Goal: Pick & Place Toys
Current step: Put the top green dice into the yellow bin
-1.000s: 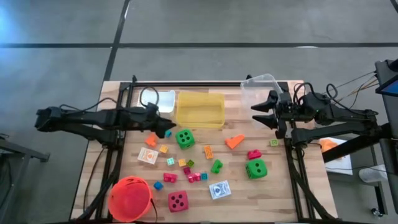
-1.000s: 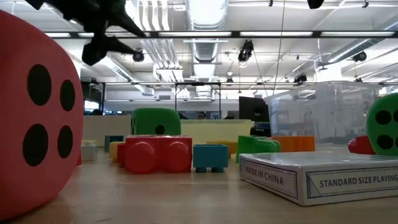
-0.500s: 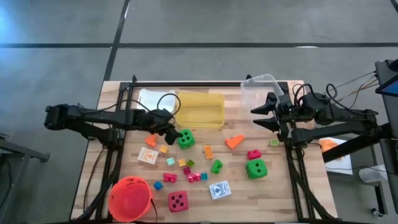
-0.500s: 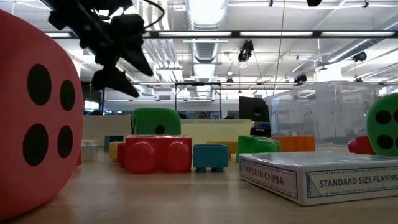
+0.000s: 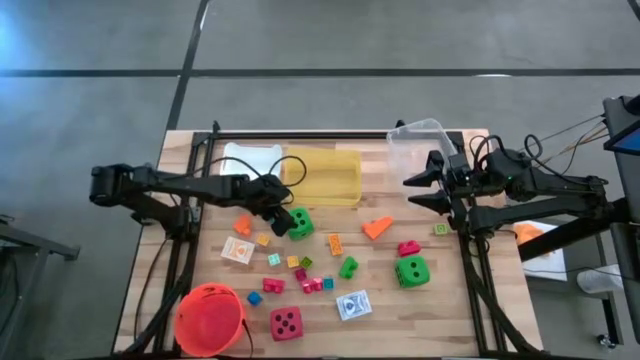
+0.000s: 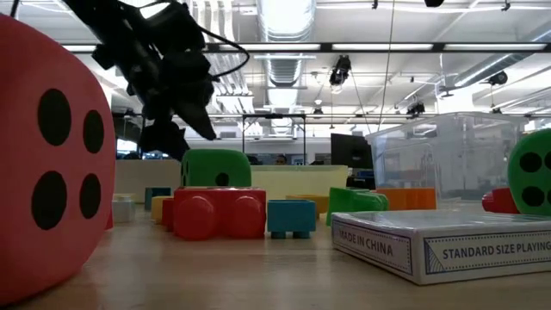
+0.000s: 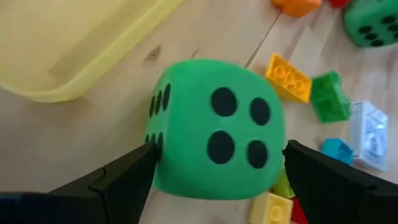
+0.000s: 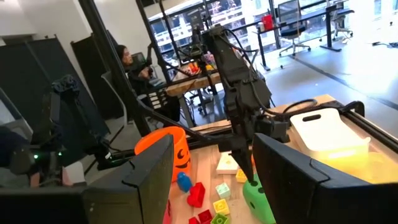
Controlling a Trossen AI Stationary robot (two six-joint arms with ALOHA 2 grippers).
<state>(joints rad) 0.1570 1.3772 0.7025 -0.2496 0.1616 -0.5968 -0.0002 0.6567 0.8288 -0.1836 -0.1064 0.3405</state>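
Straddling the green die [image 7: 214, 130] beside the yellow bin [image 5: 322, 176], the left pincer [image 5: 283, 220] stood wide; the right pincer [image 5: 420, 192], empty, gaped near the clear bin [image 5: 415, 150].

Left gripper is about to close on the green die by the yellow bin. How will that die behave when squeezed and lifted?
The green die has rounded corners and a matte, foam-like skin, so it probably gives a little and weighs little. It nearly fills the open left gripper, so the grip margin looks thin. If nudged, it may tumble toward the small blocks beside it.
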